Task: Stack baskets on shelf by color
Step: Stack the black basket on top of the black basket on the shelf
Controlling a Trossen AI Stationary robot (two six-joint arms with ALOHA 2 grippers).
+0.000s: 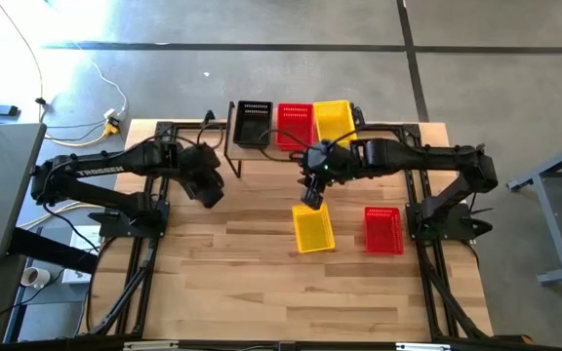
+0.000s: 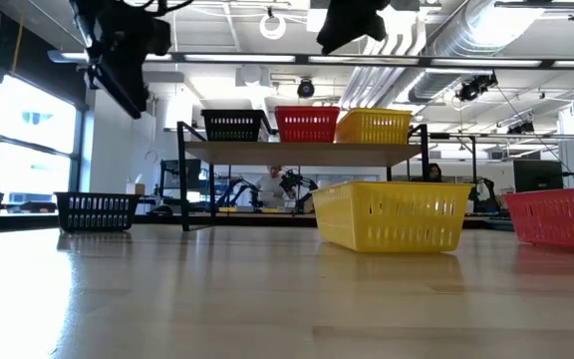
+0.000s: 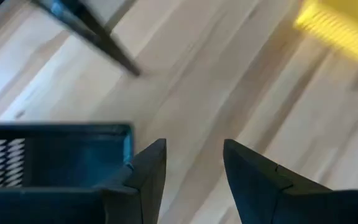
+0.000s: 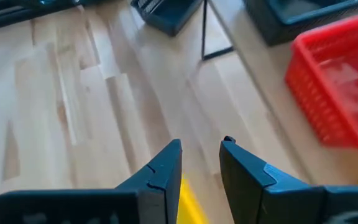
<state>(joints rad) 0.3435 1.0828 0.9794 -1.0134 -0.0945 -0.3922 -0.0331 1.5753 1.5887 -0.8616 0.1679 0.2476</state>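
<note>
A: Where is the right gripper (image 1: 312, 198)?
B: Above the loose yellow basket (image 1: 313, 230), fingers apart, empty.
A: And the left gripper (image 3: 194, 163)?
B: Fingers apart beside the shelf (image 2: 307, 153), above a black basket (image 2: 96, 210).

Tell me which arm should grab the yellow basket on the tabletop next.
Right. The right gripper, open and empty, hangs just above the yellow basket, while the left gripper is farther off, over a black basket.
</note>
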